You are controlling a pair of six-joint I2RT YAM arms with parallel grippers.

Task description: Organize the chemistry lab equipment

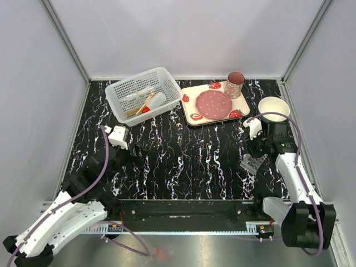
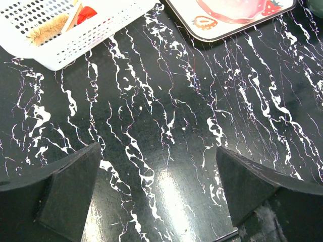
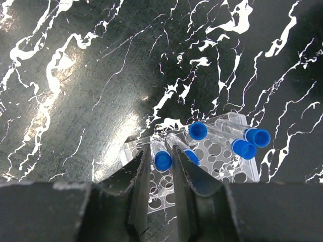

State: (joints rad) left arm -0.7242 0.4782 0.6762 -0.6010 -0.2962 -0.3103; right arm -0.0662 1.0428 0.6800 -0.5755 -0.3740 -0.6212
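Note:
A clear grid tube rack [image 1: 253, 163] lies on the black marbled table at the right; the right wrist view shows it [image 3: 222, 161] holding several blue-capped vials. My right gripper [image 3: 160, 149] is over the rack, its jaws closed narrowly on one blue-capped vial [image 3: 162, 160]. My left gripper [image 2: 157, 149] is open and empty above bare table, at the left [image 1: 132, 149]. A white basket [image 1: 167, 75] at the back left holds the white squeeze bottle with red cap [image 1: 155, 101], the wooden-handled tool [image 1: 144, 104] and clear tubes.
The strawberry-print tray [image 1: 192, 118] with pink plate and a mug [image 1: 235, 84] stands at the back centre. A round white bowl [image 1: 273, 105] is just behind my right arm. The basket's corner [image 2: 75, 43] and the tray's edge [image 2: 222, 31] show ahead of my left gripper.

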